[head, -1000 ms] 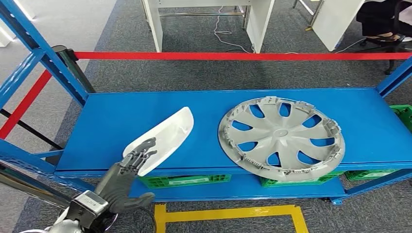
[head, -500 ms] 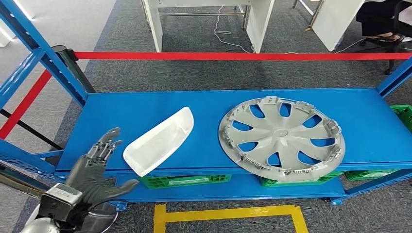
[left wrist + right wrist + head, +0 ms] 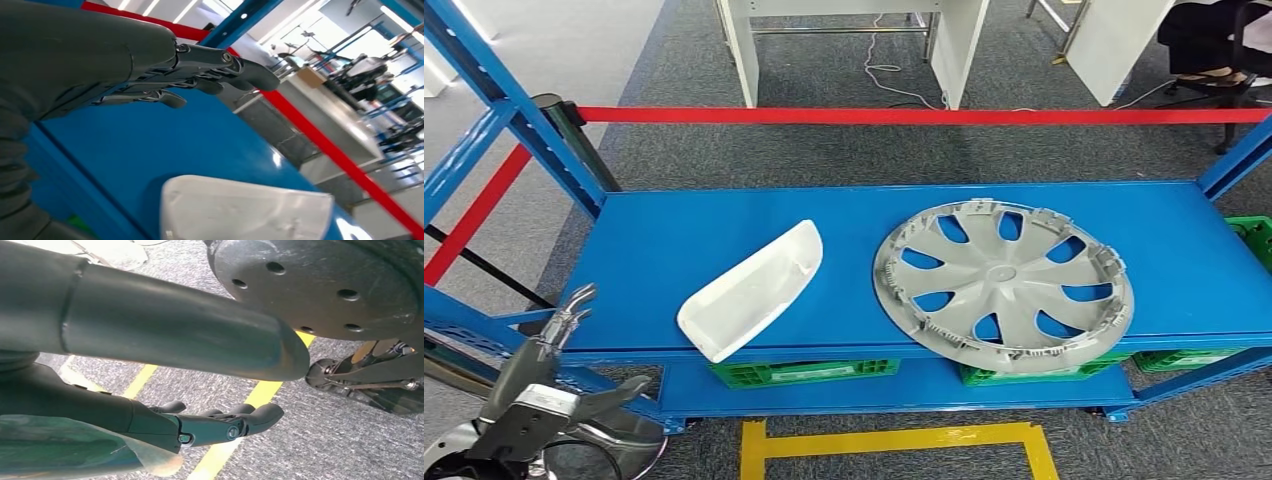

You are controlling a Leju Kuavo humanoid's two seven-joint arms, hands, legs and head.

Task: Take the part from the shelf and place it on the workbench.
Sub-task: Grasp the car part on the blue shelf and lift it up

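A white curved plastic part (image 3: 752, 290) lies on the blue shelf (image 3: 674, 225), near its front edge on the left; in the left wrist view the part (image 3: 245, 212) rests flat on the blue surface. My left hand (image 3: 544, 370) hovers below and left of the shelf's front edge, well apart from the part, fingers straight and close together and holding nothing. From the wrist, that hand (image 3: 100, 55) has its fingers stretched out above the shelf. My right hand (image 3: 125, 405) hangs over the floor with straight fingers (image 3: 215, 426) and nothing in it.
A large grey wheel cover (image 3: 1004, 285) lies on the shelf to the right of the part. Blue uprights (image 3: 514, 120) frame the left side. Green crates (image 3: 804, 372) sit on the lower level. Red barrier tape (image 3: 904, 115) runs behind, and a yellow floor marking (image 3: 894, 437) lies below.
My left hand has pulled back from the white part, moving down and to the left past the shelf's front edge. The part and the wheel cover have not moved.
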